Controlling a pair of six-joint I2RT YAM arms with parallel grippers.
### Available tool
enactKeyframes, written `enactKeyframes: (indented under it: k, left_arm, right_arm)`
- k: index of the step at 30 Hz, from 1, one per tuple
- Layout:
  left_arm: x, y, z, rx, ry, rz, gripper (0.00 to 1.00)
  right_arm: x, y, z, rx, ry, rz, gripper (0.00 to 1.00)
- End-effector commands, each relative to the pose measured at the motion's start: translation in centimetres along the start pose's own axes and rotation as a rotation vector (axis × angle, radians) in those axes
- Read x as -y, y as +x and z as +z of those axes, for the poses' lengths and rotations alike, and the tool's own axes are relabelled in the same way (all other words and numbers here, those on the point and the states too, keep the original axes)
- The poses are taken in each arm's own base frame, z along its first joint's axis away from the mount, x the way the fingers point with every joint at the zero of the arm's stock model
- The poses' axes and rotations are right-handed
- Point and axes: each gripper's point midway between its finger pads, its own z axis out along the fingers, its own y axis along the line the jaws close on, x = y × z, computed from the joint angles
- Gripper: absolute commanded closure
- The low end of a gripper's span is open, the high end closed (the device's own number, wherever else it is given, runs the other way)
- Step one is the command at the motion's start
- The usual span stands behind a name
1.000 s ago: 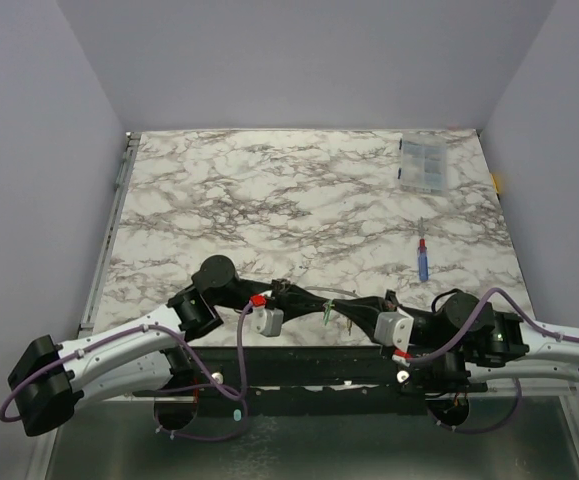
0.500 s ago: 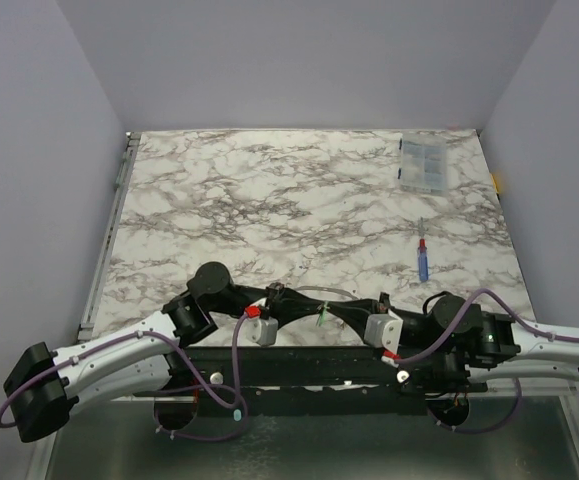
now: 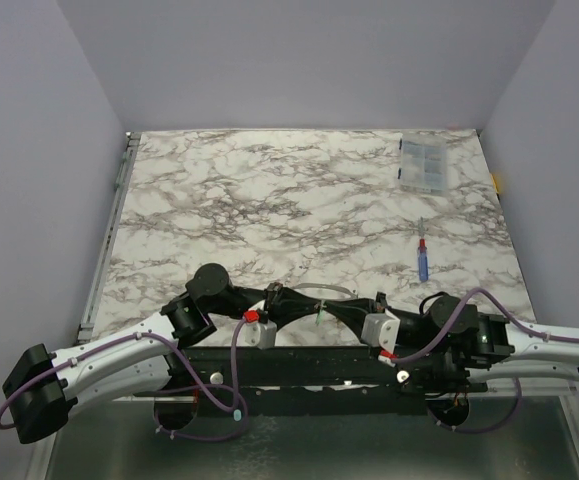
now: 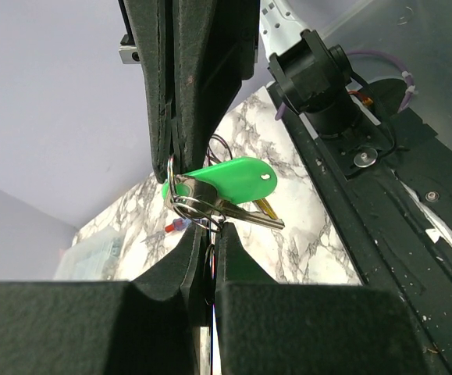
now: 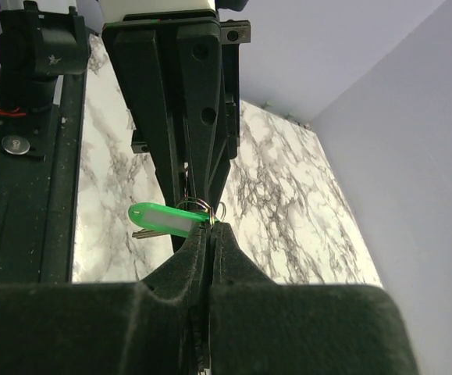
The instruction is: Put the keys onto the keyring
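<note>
Both arms have slid a little to the left along the near edge since a second ago. The right arm's wrist reaches further in and the left arm's wrist is drawn back, so their meeting point sits slightly further left.

The white-and-grey marbled table [image 3: 269,200] carries a clear rectangular plastic box [image 3: 424,163] near its far right corner. Closer in lies a blue stick with a red tip [image 3: 422,260]. Both are well apart from the arms.

The left gripper [image 4: 204,238] and right gripper [image 5: 210,233] meet tip to tip above the table's near edge. Each has its fingers pressed together on thin metal at one cluster of rings. Which ring each one pinches cannot be told.

The thin grey wire keyring [image 3: 319,287] shows as an arc between the two wrists.

The bright green oval-headed key [image 4: 229,180] hangs between the fingertips. One face is plain and the other bears a white label, with a silver blade beneath. Just behind it shows a sliver of the pale yellow key [image 4: 266,207]. A small silver split ring [image 4: 180,199] touches the green head.
</note>
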Motion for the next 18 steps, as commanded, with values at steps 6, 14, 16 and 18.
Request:
enactKeyframes:
  k: [6,14,16,18]
  left_arm:
    - [-0.5,-0.7,-0.1,0.023,-0.024,0.057,0.81]
    - [-0.3,-0.3,-0.1,0.010,-0.026,0.025,0.63]
    - [-0.3,-0.2,-0.2,0.005,-0.032,0.018,0.59]
    - [-0.5,-0.2,-0.2,0.001,-0.040,0.015,0.56]
  right_arm:
    - [1.5,-1.6,0.1,0.026,0.026,-0.063,0.99]
    - [1.7,-1.8,0.1,0.014,0.012,-0.086,0.99]
    - [1.7,-2.0,0.2,0.017,0.009,-0.091,0.99]
    - [1.8,-2.0,0.2,0.014,0.007,-0.095,0.99]
